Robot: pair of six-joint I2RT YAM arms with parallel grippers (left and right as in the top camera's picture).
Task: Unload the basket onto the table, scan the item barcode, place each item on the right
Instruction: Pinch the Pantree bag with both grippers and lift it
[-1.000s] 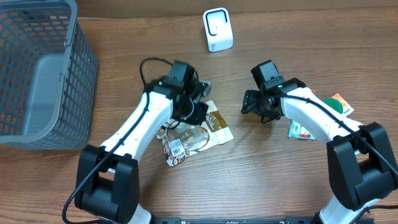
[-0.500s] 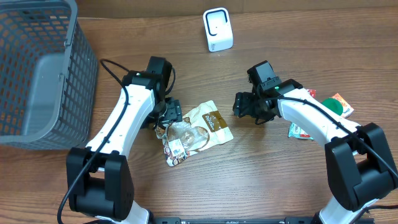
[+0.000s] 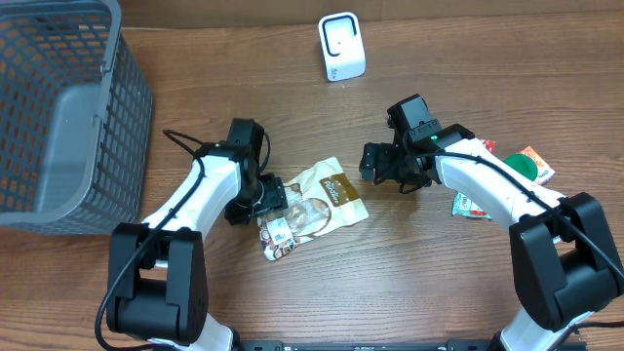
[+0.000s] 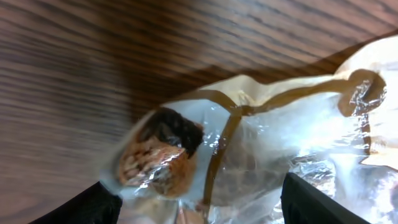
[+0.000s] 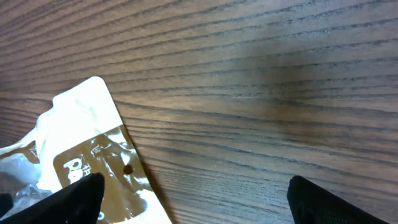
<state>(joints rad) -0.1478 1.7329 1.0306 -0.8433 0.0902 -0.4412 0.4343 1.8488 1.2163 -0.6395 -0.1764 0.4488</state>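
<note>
White scanner (image 3: pixel 341 46) beyond snack bag (image 3: pixel 326 198), grey basket (image 3: pixel 125 117) far left, packets (image 3: pixel 531 166) right

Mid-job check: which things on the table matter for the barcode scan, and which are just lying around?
For the job:
- snack bag, its barcode label facing up
- white scanner

Lying about:
- grey basket on the left
- loose packets beside the right arm
</note>
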